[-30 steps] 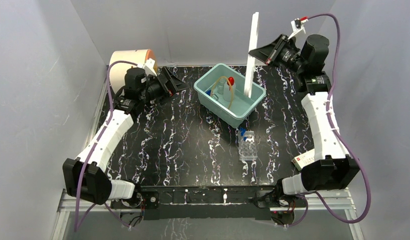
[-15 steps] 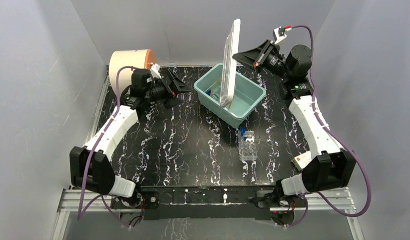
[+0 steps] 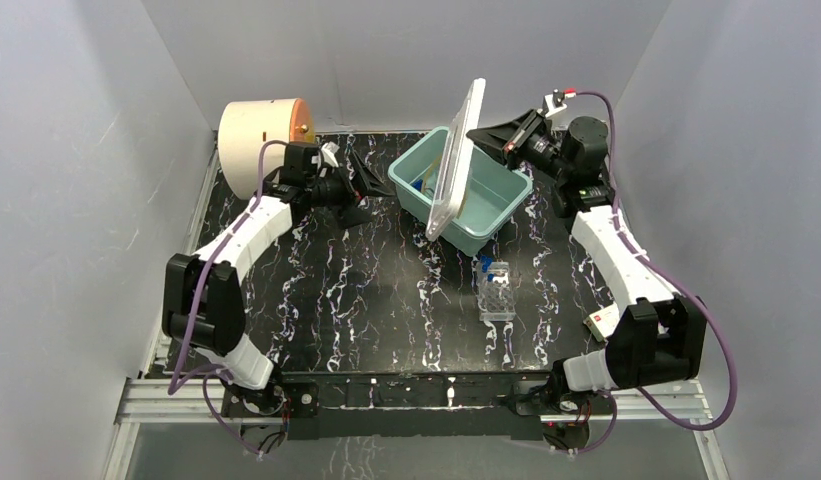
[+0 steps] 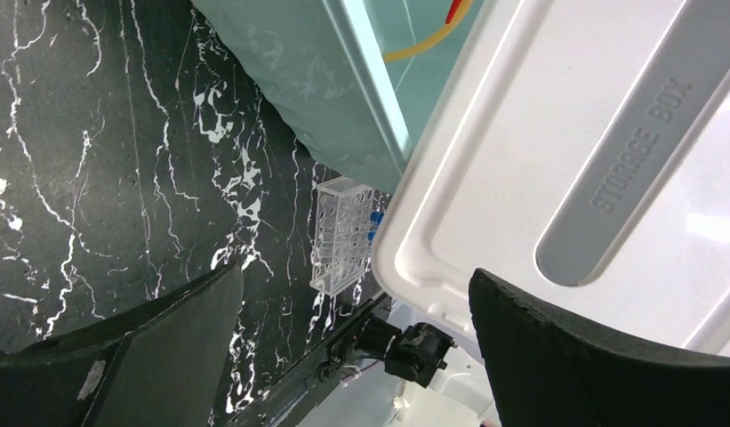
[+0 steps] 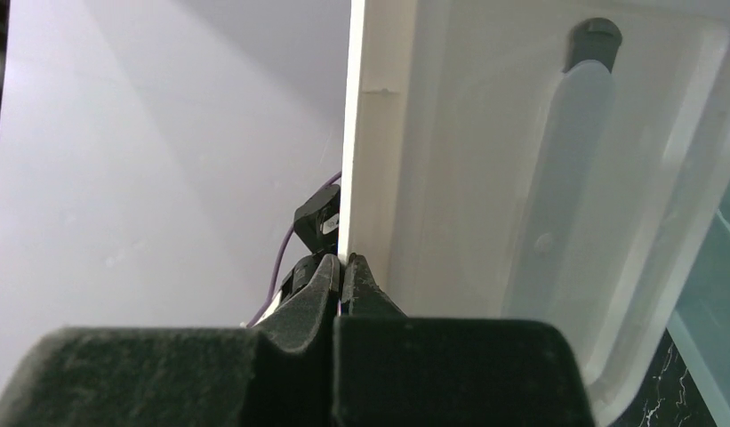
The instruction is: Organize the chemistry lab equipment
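A teal bin [image 3: 486, 222] stands at the back middle of the table, and in it show yellowish tubing [image 4: 423, 46] and a red nozzle [image 4: 456, 11]. My right gripper [image 3: 483, 134] is shut on the edge of the bin's white lid [image 3: 454, 150], which leans tilted over the bin; the pinch shows close up in the right wrist view [image 5: 341, 263]. Just left of the bin, my left gripper [image 3: 370, 182] hangs open and empty, its jaws wide [image 4: 356, 277]. The clear tube rack [image 3: 496, 291] stands on the table in front of the bin, with blue caps [image 3: 484, 264] at its far end.
A big cream drum with an orange face [image 3: 258, 135] sits at the back left corner. A small white box with red marking [image 3: 600, 320] lies by the right arm's base. Grey walls close in on three sides.
The right gripper has swung the lid left and down, from nearly upright to leaning over the bin. The left arm has reached further toward the bin.
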Robot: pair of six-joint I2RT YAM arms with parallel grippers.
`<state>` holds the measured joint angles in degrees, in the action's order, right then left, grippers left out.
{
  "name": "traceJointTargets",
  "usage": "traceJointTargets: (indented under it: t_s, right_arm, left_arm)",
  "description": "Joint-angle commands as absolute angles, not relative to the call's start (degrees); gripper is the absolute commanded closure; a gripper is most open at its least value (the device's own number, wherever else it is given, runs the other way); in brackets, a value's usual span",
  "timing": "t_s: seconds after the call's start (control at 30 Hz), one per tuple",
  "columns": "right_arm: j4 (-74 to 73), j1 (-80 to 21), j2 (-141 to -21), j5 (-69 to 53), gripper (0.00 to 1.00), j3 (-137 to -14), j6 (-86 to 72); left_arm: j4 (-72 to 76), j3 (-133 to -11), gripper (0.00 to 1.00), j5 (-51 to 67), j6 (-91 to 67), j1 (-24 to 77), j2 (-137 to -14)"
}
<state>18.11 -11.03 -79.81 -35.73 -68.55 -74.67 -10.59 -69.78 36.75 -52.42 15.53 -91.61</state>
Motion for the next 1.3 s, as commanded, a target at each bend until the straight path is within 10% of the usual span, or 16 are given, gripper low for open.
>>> traceJointTargets:
  t_s: [0.0,0.27,0.47,0.77,1.27]
  right_arm:
    - [25.5,-9.8,-76.0,-33.6,1.00,-66.0,-74.9]
    - [23.0,-6.1,-72.7,-33.3,0.98,-60.5,-73.7]
    - [23.0,-1.9,-68.3,-33.3,0.64,-54.4,-76.3]
    - [20.0,-0.6,-64.9,-32.3,0.41,-50.5,-77.9]
    - [-6.2,-0.6,-55.8,-20.3,0.38,-47.0,-68.7]
  left_arm:
    - [-10.4,-73.5,0.02,41.2,-51.5,15.6,-92.8]
    - [-9.2,-76.2,0.02,43.0,-51.1,16.7,-97.2]
    - [-7.7,-77.7,0.02,43.8,-50.0,19.1,-100.6]
    - [-5.1,-78.3,0.02,46.6,-50.5,21.1,-104.2]
    - [-4.2,-76.3,0.02,48.0,-50.1,21.5,-103.9]
